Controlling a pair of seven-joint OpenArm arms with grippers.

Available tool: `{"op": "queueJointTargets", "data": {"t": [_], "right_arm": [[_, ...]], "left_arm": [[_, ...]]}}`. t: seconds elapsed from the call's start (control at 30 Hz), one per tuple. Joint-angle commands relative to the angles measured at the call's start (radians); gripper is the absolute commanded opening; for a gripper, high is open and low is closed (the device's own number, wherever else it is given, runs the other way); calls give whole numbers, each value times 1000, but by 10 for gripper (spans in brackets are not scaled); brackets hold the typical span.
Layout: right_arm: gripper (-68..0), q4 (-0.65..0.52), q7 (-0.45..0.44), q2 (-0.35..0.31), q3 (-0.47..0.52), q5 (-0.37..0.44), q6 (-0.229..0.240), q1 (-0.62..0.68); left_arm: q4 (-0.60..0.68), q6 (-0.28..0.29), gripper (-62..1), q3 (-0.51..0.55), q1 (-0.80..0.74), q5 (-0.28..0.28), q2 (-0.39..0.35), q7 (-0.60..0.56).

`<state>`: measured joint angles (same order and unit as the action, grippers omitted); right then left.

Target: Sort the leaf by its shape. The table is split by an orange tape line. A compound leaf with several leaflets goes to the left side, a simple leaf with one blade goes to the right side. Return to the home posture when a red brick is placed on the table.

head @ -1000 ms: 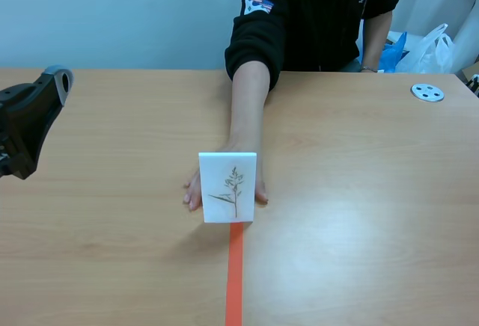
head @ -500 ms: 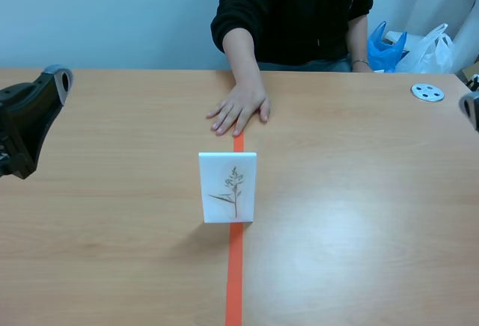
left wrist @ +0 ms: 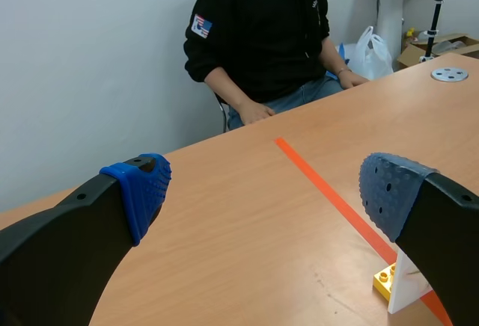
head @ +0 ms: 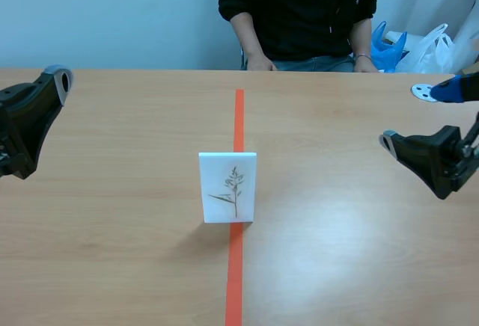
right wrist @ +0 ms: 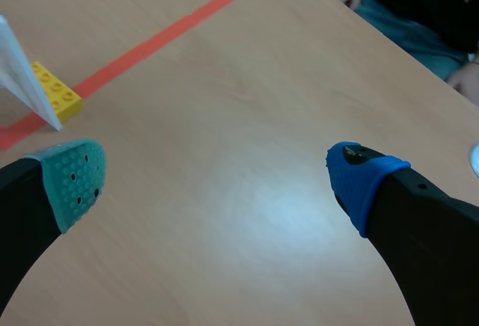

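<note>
While the leaf card (head: 227, 188) stood upright on the orange tape line (head: 239, 117), the left gripper (left wrist: 266, 191) and right gripper (right wrist: 217, 184) hung spread, well apart from it, so a gentle edge pinch seemed wise.

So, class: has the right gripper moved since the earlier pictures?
Yes. The right gripper has come in from the scene view's right side, toward the orange tape line.
</note>
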<state>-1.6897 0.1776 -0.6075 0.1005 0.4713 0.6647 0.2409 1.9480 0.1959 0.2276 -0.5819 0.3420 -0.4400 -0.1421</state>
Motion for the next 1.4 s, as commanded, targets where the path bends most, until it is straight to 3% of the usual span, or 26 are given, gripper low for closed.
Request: {"op": "queueJointTargets", "data": {"t": [0.0,0.43,0.8,0.97,1.17,1.37], "right_arm": [[-71,14,-12,-18,-22,7,0,-42],[-71,264,-27,-5,-407,7,18,-352],[-71,413,-49,97,-673,-9,17,-504],[-71,445,-76,138,-737,-40,13,-515],[-71,518,-106,207,-763,-84,-32,-526],[-71,588,-106,265,-807,-93,-36,-562]], "left_arm": [[13,3,-67,2,0,10,5,-18],[13,3,-67,3,0,10,4,-18],[13,3,-67,3,0,10,4,-18],[13,3,-67,3,0,10,4,-18],[13,3,-67,3,0,10,4,-18],[13,9,-67,3,0,10,-14,-18]]}}
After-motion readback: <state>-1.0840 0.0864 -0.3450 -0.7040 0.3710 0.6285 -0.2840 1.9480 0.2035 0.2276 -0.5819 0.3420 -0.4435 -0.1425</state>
